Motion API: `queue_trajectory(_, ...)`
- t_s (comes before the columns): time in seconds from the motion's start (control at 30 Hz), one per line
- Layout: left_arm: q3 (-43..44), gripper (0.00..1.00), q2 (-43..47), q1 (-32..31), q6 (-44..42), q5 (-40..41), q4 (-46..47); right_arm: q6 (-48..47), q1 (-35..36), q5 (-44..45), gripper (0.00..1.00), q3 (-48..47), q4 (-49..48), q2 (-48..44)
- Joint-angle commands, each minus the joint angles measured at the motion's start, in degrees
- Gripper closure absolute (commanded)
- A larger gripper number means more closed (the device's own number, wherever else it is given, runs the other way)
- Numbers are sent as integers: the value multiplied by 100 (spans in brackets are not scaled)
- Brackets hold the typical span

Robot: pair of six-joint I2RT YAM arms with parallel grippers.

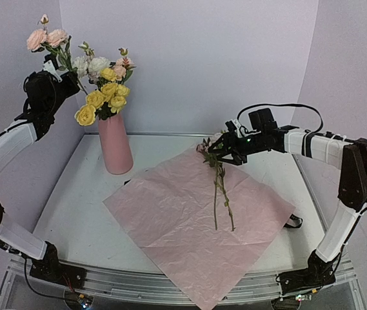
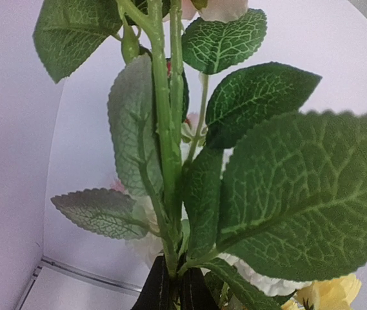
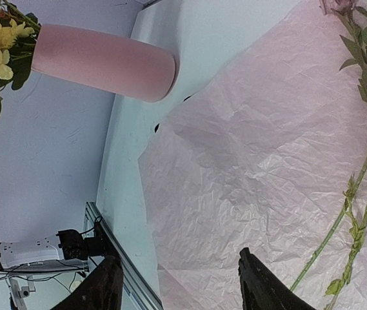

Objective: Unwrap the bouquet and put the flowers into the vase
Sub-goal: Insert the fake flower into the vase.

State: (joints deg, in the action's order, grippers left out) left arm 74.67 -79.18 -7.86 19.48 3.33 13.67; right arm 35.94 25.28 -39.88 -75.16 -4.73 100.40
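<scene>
Vase: tall matte salmon-pink vase (image 1: 115, 145) held yellow, cream and pink flowers (image 1: 106, 93).
Left gripper (image 2: 175, 285): clenched on green flower stems (image 2: 164, 161).
Right gripper (image 3: 177, 261): released, above crinkled pink paper sheet (image 1: 183, 226).

We've got a salmon-pink vase (image 1: 115, 145), yellow, pink and cream flowers (image 1: 106, 93), veined green leaves (image 2: 299, 194), and a crinkled pale-pink paper sheet (image 1: 183, 226) on a white table (image 1: 73, 200).

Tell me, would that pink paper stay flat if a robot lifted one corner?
Probably not: the paper looks thin and crinkled, so it would likely droop. It seems light, so a nudge might slide the whole sheet. The stems lying on it would probably ride along or roll off.
</scene>
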Motion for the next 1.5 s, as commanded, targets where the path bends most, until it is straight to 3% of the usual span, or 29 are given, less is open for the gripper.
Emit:
queue_trajectory(0.0,-214,100,266,4,-33,-363,189,-29,-30,-133,37,13,23,-41)
queue_trajectory(0.4,-522,100,73,0,-49,-796,180,-47,-28,-90,38,33,16,-87)
queue_trajectory(0.93,-296,87,237,-6,-173,-913,180,-19,-31,-20,38,261,-34,-283)
queue_trajectory(1.17,-352,86,436,-5,-254,-854,180,-22,-27,-4,38,359,-61,-351)
queue_trajectory(1.33,-350,67,503,-3,-329,-920,171,0,-29,-13,38,417,-88,-366)
queue_trajectory(1.47,-425,65,482,-5,-296,-937,162,-11,-31,-2,38,448,-98,-394)
